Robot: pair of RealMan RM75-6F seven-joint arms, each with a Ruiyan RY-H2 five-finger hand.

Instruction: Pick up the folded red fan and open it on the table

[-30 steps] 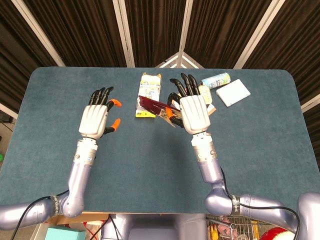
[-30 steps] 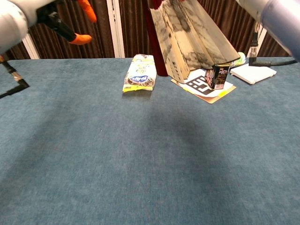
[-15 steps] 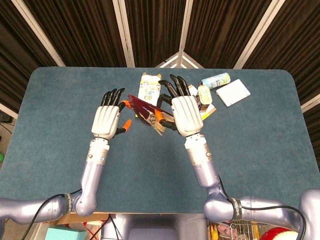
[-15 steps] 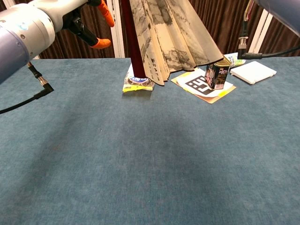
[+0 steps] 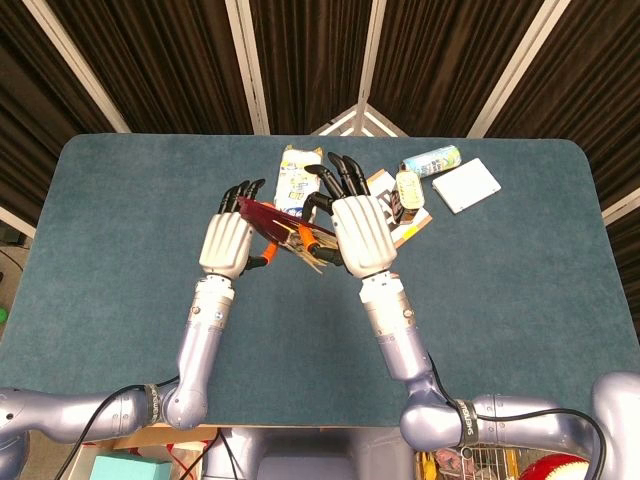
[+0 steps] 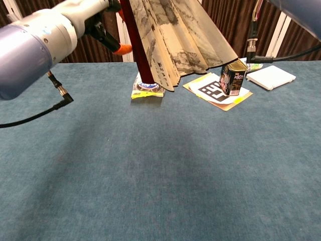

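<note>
Right hand pinches the partly spread red fan above the table's far-middle; left hand, fingers apart, touches its red edge.

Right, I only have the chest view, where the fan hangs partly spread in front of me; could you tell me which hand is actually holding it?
Observer: In the head view the right hand grips the fan at its right end, with the back of the hand facing up.
Operator: Thank you, and where is the left hand?
Observer: The left hand is at the other end, with its fingers by the red outer rib. I cannot tell whether it pinches the rib.
Operator: Is the fan over the snack packet?
Observer: Partly, from above the fan covers the end of the snack packet nearer to the robot.
</note>
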